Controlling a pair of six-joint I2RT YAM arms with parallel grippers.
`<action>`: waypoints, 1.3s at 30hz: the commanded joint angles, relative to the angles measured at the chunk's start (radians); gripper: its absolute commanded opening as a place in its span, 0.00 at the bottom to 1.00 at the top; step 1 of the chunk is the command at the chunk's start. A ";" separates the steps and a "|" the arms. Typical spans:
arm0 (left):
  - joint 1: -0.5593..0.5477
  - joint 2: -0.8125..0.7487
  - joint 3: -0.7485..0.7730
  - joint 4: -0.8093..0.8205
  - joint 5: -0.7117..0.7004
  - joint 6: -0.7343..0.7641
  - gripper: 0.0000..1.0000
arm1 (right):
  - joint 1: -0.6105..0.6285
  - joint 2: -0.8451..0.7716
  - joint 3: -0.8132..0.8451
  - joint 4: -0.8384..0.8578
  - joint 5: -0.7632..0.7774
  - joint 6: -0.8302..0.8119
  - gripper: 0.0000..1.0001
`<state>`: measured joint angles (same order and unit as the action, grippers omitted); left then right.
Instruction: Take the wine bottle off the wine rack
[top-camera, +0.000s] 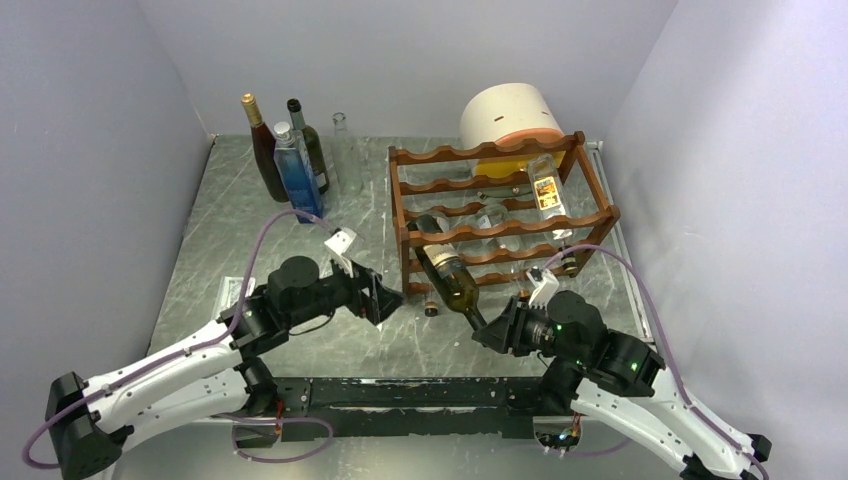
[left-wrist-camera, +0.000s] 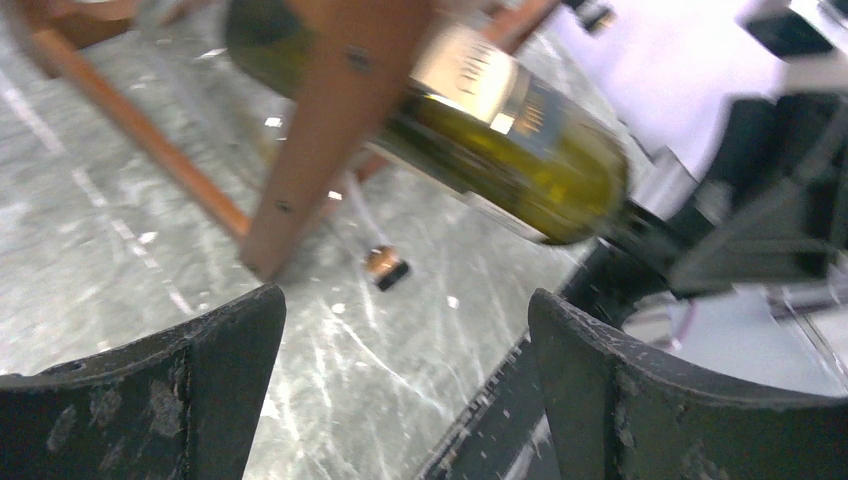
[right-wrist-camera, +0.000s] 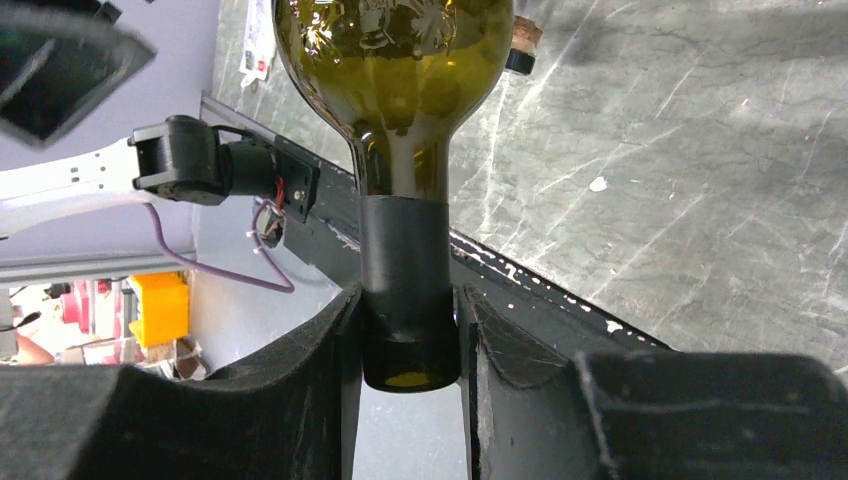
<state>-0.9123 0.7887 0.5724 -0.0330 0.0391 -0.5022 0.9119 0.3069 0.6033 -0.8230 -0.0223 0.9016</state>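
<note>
Four bottles are standing grouped at 11 o'clock on the grey scratched table (top-camera: 250, 230): brown gold-capped bottle (top-camera: 266, 150), blue bottle (top-camera: 297, 175), dark green bottle (top-camera: 312, 150), clear bottle (top-camera: 343, 150). White-and-orange cylinder (top-camera: 510, 118) is sitting at 1 o'clock. Small cork (top-camera: 431, 310) is lying just 6 o'clock of centre.

White-shelled arms (top-camera: 170, 372) with black joints (top-camera: 300, 285), looping lilac cables (top-camera: 256, 250), and scuffed black pincer fingers (left-wrist-camera: 180, 400).
</note>
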 joint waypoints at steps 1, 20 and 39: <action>-0.083 0.001 0.026 0.052 0.171 0.169 0.96 | -0.002 0.009 0.006 -0.050 0.092 0.013 0.00; -0.356 0.434 0.440 -0.179 0.018 1.415 1.00 | -0.001 -0.010 0.023 -0.063 0.138 0.014 0.00; -0.348 0.703 0.441 0.014 -0.219 1.827 1.00 | -0.002 0.005 0.025 -0.042 0.089 0.006 0.00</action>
<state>-1.2686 1.4578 0.9993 -0.0696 -0.1280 1.2232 0.9165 0.3065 0.6212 -0.8284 0.0139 0.8997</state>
